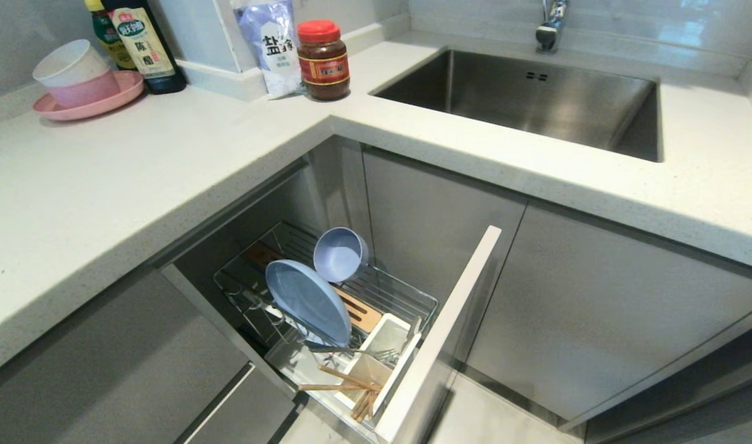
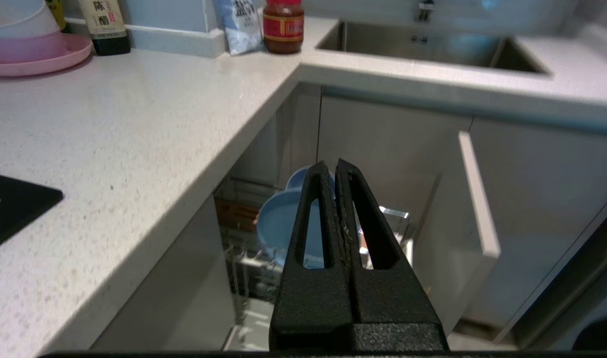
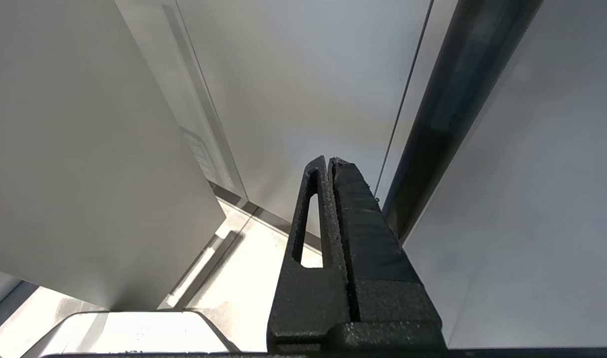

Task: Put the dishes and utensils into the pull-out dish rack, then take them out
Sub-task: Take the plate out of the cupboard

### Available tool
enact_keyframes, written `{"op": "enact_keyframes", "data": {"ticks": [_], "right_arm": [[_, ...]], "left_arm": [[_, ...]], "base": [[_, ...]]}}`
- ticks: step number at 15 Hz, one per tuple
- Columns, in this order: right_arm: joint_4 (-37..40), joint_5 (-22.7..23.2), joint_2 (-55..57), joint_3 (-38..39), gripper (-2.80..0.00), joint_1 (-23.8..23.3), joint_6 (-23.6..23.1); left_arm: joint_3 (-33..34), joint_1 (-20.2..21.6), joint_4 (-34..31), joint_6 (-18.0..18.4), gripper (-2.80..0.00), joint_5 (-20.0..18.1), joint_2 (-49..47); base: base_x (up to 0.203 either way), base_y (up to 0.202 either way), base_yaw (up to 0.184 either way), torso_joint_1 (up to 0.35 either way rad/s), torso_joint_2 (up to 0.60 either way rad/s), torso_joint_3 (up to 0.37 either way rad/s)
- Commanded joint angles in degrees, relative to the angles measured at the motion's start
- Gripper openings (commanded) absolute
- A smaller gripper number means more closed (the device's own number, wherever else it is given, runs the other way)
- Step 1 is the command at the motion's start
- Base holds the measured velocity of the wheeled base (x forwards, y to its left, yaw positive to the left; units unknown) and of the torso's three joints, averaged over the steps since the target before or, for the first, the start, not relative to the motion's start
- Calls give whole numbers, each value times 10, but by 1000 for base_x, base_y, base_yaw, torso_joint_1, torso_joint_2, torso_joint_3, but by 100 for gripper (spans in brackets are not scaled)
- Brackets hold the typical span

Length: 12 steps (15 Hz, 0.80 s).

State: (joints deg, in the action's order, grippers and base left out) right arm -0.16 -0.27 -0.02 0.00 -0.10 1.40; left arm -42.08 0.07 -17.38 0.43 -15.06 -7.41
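Head view alone shows fork [image 1: 351, 352] and chopsticks [image 1: 348, 387], left gripper [image 2: 336, 166] pinched closed, empty, right gripper [image 3: 329, 161] seemingly closed too

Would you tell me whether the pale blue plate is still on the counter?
No, the pale blue plate stands on edge in the pull-out dish rack, below the counter.

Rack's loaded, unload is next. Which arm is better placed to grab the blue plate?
Probably left. The left tool, shut and empty, points at the blue plate standing in the pull-out dish rack. The right tool, also shut, faces only cabinet fronts and floor, with no dish in its view.
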Motion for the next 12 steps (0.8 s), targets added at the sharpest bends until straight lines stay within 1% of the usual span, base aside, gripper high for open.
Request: {"op": "enact_keyframes", "data": {"ticks": [1,2,3,5,6,7,8,9,10,11,12], "right_arm": [[0,0,-2,1,-280,0,0],[0,0,-2,1,-280,0,0],[0,0,-2,1,-280,0,0],[0,0,-2,1,-280,0,0],[0,0,-2,1,-280,0,0],[0,0,-2,1,-280,0,0],[0,0,-2,1,-280,0,0],[0,0,-2,1,-280,0,0],[0,0,-2,1,-280,0,0],[0,0,-2,1,-280,0,0],[0,0,-2,1,-280,0,0]], "left_arm": [[86,1,4,31,-280,4,67],[124,1,29,36,-280,19,71],[163,1,74,41,-280,36,72],[268,1,208,67,-280,74,74],[316,1,263,78,-280,88,74],[363,1,302,86,-280,98,75],[404,2,325,91,-280,105,75],[431,2,331,91,-280,111,75],[437,2,318,79,-280,117,74],[436,2,293,76,-280,122,75],[436,2,255,73,-280,131,74]], "base": [[0,0,0,0,0,0],[0,0,0,0,0,0],[0,0,0,0,0,0],[0,0,0,0,0,0],[0,0,0,0,0,0],[0,0,0,0,0,0],[0,0,0,0,0,0],[0,0,0,0,0,0],[0,0,0,0,0,0],[0,0,0,0,0,0],[0,0,0,0,0,0]]}}
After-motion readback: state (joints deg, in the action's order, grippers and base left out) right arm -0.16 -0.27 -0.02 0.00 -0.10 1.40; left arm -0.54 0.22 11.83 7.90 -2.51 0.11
